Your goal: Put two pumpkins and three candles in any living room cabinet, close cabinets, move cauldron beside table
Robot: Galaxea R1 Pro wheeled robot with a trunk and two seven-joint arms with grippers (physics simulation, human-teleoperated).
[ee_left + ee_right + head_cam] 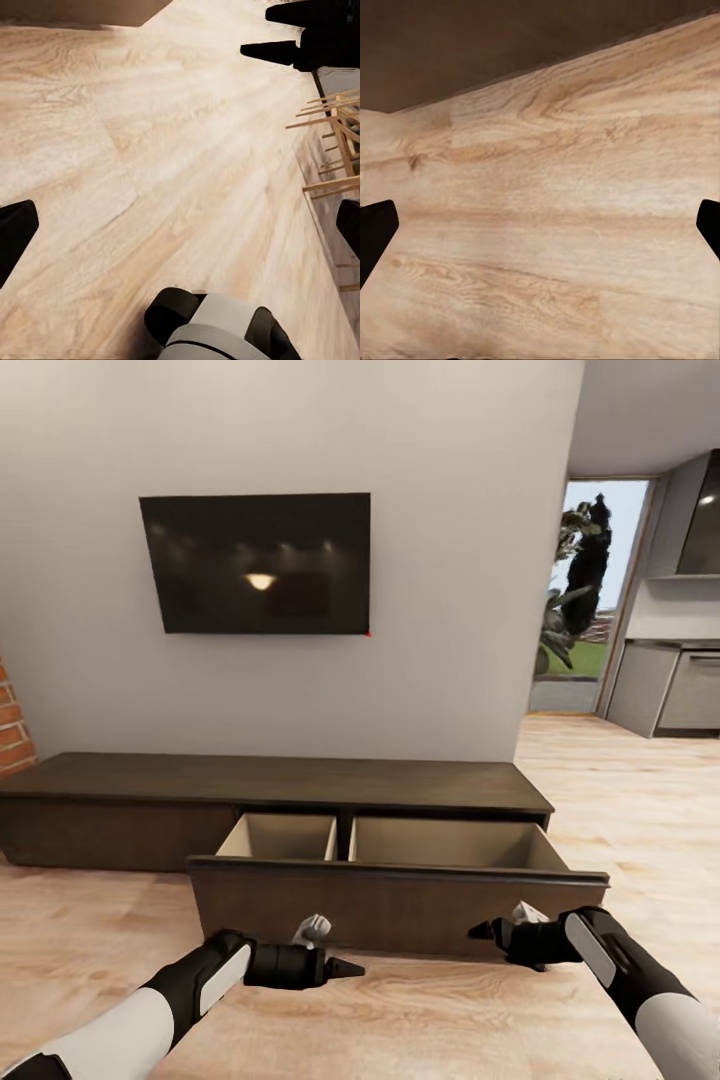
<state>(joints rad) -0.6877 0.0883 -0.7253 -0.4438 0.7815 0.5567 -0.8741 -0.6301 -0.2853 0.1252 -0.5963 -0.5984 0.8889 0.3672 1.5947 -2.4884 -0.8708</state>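
head: faces cabinet (300, 785) | wrists: near floor (165, 150), shared

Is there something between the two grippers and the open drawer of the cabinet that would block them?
Nothing visible. The left gripper and right gripper hang low before the front panel of the pulled-out drawer of the cabinet, over bare wooden floor. Both pale compartments look empty.

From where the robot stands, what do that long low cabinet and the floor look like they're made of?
The cabinet looks like dark brown wood, matt, with faint grain on its top; the open drawer has pale, plain insides, perhaps light wood or board. The floor looks like light wood planks, with clear grain and a slight sheen.
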